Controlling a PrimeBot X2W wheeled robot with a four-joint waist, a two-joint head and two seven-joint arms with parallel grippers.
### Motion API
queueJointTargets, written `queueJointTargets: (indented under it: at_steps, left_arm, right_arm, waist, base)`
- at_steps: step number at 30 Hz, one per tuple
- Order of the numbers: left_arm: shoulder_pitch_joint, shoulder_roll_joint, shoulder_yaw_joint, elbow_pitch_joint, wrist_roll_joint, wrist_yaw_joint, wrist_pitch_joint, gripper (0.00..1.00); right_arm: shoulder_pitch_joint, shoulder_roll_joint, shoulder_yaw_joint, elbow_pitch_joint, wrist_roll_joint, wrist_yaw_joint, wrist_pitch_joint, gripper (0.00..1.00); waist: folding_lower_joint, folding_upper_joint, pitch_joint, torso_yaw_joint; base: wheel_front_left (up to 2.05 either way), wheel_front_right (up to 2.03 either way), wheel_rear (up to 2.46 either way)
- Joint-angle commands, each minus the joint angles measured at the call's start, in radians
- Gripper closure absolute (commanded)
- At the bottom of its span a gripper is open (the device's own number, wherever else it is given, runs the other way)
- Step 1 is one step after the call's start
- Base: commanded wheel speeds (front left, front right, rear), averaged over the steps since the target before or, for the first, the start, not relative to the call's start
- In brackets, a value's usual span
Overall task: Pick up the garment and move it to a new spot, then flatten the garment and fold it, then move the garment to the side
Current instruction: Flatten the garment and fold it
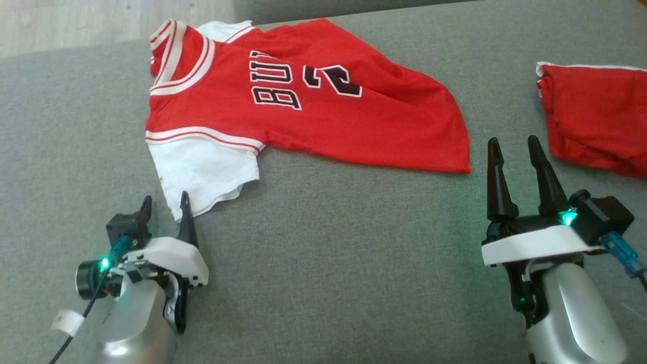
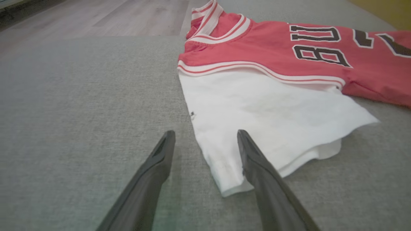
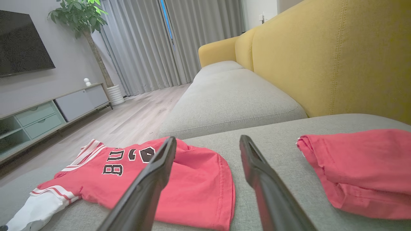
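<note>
The garment [image 1: 323, 116] is a red jersey with black lettering and white sleeves, spread on the grey sofa cushion [image 1: 328, 263]. My left gripper [image 1: 166, 199] stands open at the near corner of its white sleeve [image 2: 263, 112]. In the left wrist view, the sleeve's hem edge lies between the fingers of the left gripper [image 2: 205, 133], and the right finger crosses over the corner. My right gripper [image 1: 513, 144] is open and empty, just right of the jersey's bottom hem. The right wrist view shows the right gripper [image 3: 208, 138] low beside the garment [image 3: 199, 183].
A second red cloth [image 1: 596, 116], folded, lies at the right edge of the cushion, close to my right gripper. The yellow sofa back [image 3: 337, 57] rises behind it. Wooden floor [image 3: 128, 118] and a low TV cabinet [image 3: 48, 112] lie beyond the cushion's far edge.
</note>
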Motion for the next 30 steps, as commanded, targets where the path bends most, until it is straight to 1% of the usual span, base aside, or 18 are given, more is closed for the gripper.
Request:
queueJointTargets:
  at_steps: [1, 4, 8, 13, 23, 24, 25, 26, 30]
  left_arm:
    - [-0.017, 0.030, 0.037, -0.014, -0.006, 0.009, -0.010, 0.00]
    - [-0.015, 0.034, 0.029, 0.006, -0.005, 0.008, 0.006, 0.00]
    - [-0.021, 0.033, 0.016, 0.031, -0.008, -0.005, 0.037, 0.00]
    - [-0.031, 0.021, 0.005, 0.050, -0.023, -0.038, 0.076, 0.00]
    - [-0.039, -0.015, -0.037, 0.049, -0.058, -0.133, 0.135, 0.00]
    - [-0.038, -0.019, -0.044, 0.043, -0.063, -0.142, 0.138, 0.08]
    - [-0.036, -0.023, -0.049, 0.038, -0.069, -0.149, 0.142, 0.56]
    - [-0.034, -0.027, -0.056, 0.031, -0.076, -0.156, 0.144, 0.99]
    - [-0.026, -0.028, -0.064, -0.009, -0.102, -0.168, 0.121, 1.00]
  right_arm:
    - [-0.017, -0.002, 0.024, -0.029, 0.003, 0.004, -0.006, 0.00]
    - [-0.017, -0.002, 0.026, -0.027, 0.004, 0.004, -0.006, 0.00]
    - [-0.015, -0.002, 0.027, -0.027, 0.007, 0.004, -0.006, 0.00]
    - [-0.018, -0.002, 0.030, -0.027, 0.013, 0.004, -0.006, 0.00]
    - [-0.019, -0.002, 0.030, -0.024, 0.017, 0.004, -0.006, 0.00]
    - [-0.019, -0.002, 0.031, -0.024, 0.017, 0.004, -0.006, 0.00]
    - [-0.020, -0.002, 0.031, -0.023, 0.017, 0.004, -0.006, 0.00]
    - [-0.021, -0.002, 0.031, -0.022, 0.017, 0.004, -0.006, 0.00]
    - [-0.022, -0.002, 0.029, -0.019, 0.018, 0.004, -0.006, 0.00]
  waist:
    - [-0.0001, -0.0001, -0.004, 0.003]
    - [-0.0001, -0.0001, -0.007, 0.005]
    - [-0.0001, -0.0001, -0.008, 0.007]
    - [-0.0001, -0.0001, -0.003, 0.001]
    - [-0.0001, -0.0001, 0.002, -0.011]
    - [-0.0001, -0.0001, 0.001, -0.012]
    - [-0.0001, -0.0001, 0.001, -0.013]
    - [-0.0001, -0.0001, 0.000, -0.014]
    - [-0.0001, -0.0001, -0.005, -0.016]
  base:
    - [0.00, 0.00, 0.00]
    - [0.00, 0.00, 0.00]
    - [0.00, 0.00, 0.00]
    - [0.00, 0.00, 0.00]
    - [0.00, 0.00, 0.00]
    - [0.00, 0.00, 0.00]
    - [0.00, 0.00, 0.00]
    - [0.00, 0.00, 0.00]
    - [0.00, 0.00, 0.00]
